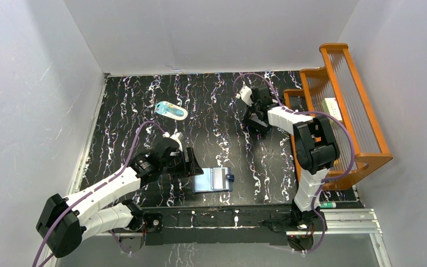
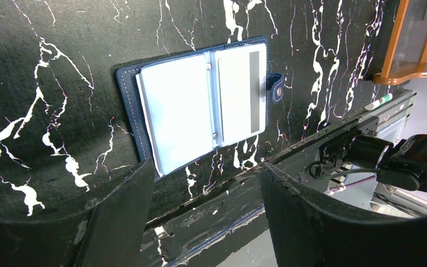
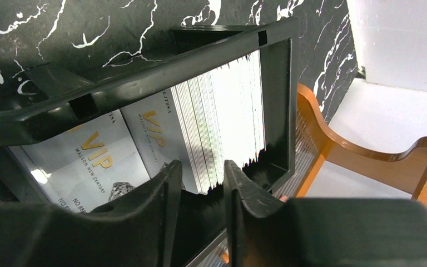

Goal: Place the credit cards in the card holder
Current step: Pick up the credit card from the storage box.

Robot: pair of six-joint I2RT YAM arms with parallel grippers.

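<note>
While a pale-blue-and-white oval item (image 1: 172,110) lies flat at the back left of the table (image 1: 222,100), the left gripper (image 2: 205,172) sits nearer the front, jaws wide, nothing between them. It's just left of the card holder (image 2: 200,105) and not touching it.

Card holder: lying open and flat near the table's front edge, navy cover down, pale-blue inside with clear pockets facing up. One white card with a grey stripe (image 2: 242,94) shows in the right-hand pocket. The snap tab (image 2: 275,86) sticks out on the right side.

The right gripper (image 3: 200,178) is further back and to the right, down at a black box tray (image 3: 278,100). The jaws are narrow, right at the lower edge of a stack of white credit cards (image 3: 222,122) standing on edge in the tray. No card is pinched. Left of the stack, more cards with gold "VIP" print (image 3: 89,156) lean in the same tray.

An orange wooden rack (image 1: 333,50) stands at the far right, just beside the tray.
</note>
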